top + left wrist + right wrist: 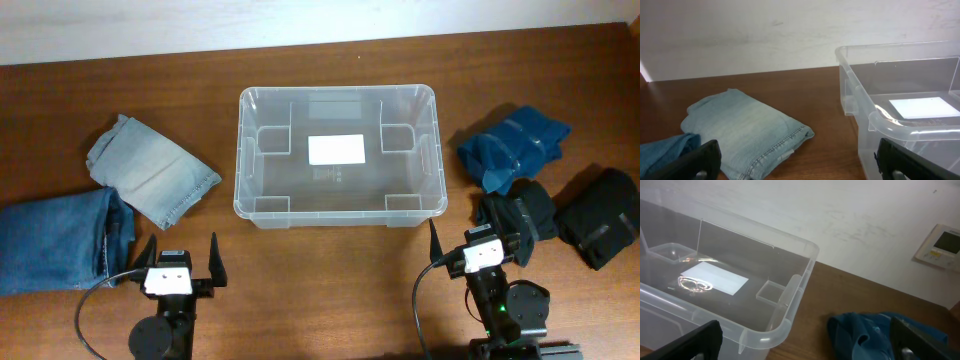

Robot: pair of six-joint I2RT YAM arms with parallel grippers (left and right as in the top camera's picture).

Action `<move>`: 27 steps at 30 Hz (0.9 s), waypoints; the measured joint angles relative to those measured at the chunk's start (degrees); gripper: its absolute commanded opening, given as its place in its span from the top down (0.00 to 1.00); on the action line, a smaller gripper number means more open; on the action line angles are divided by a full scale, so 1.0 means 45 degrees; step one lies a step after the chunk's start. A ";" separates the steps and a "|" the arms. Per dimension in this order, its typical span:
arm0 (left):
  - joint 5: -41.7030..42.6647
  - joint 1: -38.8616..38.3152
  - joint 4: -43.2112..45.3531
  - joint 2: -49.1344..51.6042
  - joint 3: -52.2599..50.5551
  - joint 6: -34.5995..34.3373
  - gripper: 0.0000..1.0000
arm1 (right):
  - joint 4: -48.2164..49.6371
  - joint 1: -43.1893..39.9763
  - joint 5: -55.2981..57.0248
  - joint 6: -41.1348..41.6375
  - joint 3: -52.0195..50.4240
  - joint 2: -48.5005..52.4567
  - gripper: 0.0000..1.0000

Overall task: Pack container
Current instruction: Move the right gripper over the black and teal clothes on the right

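The clear plastic container (247, 160) stands empty at the table's middle, a white label on its base. It also shows in the left wrist view (890, 125) and the right wrist view (790, 300). Folded light-blue jeans (150, 170) lie left of it, also in the left wrist view (745, 130). Darker blue jeans (55, 240) lie at the far left. A teal-blue garment (512, 145) lies right of it, also in the right wrist view (865, 335). My left gripper (180, 262) is open and empty near the front edge. My right gripper (478, 240) is open and empty.
Two black folded garments (525, 215) (603, 218) lie at the right, one close beside my right gripper. A white wall runs behind the table, with a wall control panel (940, 245) in the right wrist view.
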 measured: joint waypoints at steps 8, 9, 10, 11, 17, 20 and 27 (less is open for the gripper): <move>-0.0053 0.0000 0.0160 0.0389 0.1263 -0.0690 0.01 | -0.4809 -0.0005 0.2249 0.3944 0.4420 0.3706 0.02; -0.0068 0.0000 0.0073 0.0631 0.1627 -0.0729 0.00 | -0.5299 -0.0005 0.2351 0.4177 0.5051 0.4284 0.02; -0.0107 0.0000 -0.0063 0.0928 0.2030 -0.0748 0.01 | -0.5707 -0.0005 0.2443 0.4396 0.5707 0.4988 0.02; -0.0136 0.0000 -0.0141 0.1205 0.2336 -0.0763 0.01 | -0.6062 -0.0005 0.2506 0.4503 0.6154 0.5498 0.02; -0.0199 0.0000 -0.0481 0.3789 0.4197 -0.0821 0.00 | -0.7742 -0.0005 0.2696 0.4969 0.9088 0.9190 0.02; -0.0151 0.0000 -0.0661 0.4784 0.4741 -0.0826 0.01 | -0.8262 -0.0024 0.2744 0.5013 1.0142 1.0491 0.02; -0.0049 0.0000 -0.1870 0.6907 0.6275 -0.0831 0.01 | -0.9680 -0.0777 0.2526 0.5056 1.1846 1.2298 0.01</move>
